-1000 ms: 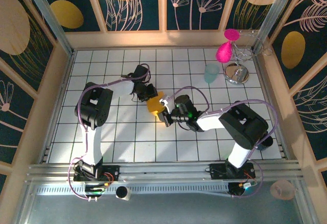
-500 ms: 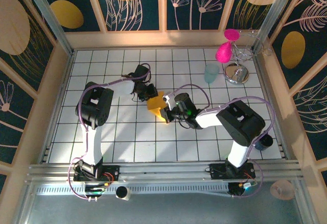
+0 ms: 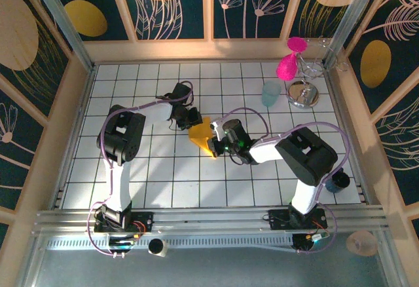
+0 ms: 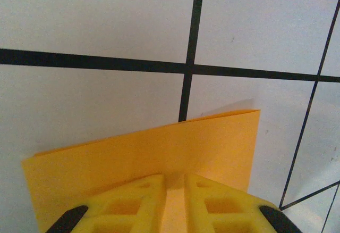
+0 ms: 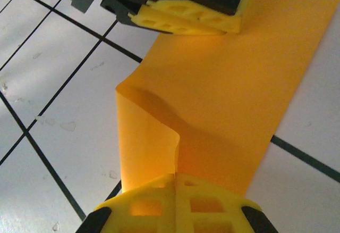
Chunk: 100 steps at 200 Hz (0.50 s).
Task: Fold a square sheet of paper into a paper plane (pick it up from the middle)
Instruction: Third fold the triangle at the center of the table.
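while the right gripper pinches and the left holds down the square sheet of paper (image 3: 201, 134) at the middle of the tiled table (image 3: 150, 169), a fold looks under way. left gripper (image 4: 172, 204) pressing down on the sheet's far edge; right gripper (image 5: 175, 204) clamped on a curled-up near corner. advice: carry that corner across slowly, align edges, left anchors, then press the crease flat.

White tiled table (image 3: 144, 182), black grid lines, brightly lit. Over at the far right, a pale teal cup (image 3: 271, 94) stands upright. Just beside it sits a shiny round metal piece (image 3: 303, 94), possibly a mirror or a lid. Behind those are bright pink shapes (image 3: 286, 68). Dark walls all round, painted with golden ovals (image 3: 86, 18).
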Available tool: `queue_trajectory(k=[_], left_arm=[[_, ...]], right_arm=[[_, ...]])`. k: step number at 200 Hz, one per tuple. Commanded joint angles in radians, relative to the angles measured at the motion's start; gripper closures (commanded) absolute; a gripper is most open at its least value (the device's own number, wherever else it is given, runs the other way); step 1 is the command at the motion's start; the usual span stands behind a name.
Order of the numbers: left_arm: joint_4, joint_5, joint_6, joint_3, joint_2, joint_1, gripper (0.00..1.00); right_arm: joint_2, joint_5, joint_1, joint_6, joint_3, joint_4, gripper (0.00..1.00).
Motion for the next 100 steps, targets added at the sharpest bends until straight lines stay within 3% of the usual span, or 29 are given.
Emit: queue_trajectory(k=[1, 100], left_arm=[[-0.074, -0.025, 0.021, -0.015, 0.069, -0.008, 0.80], [-0.073, -0.021, 0.024, -0.013, 0.069, -0.009, 0.81]], right_arm=[[0.020, 0.029, -0.009, 0.006, 0.029, -0.013, 1.00], [0.039, 0.025, -0.013, 0.008, 0.043, -0.029, 1.00]])
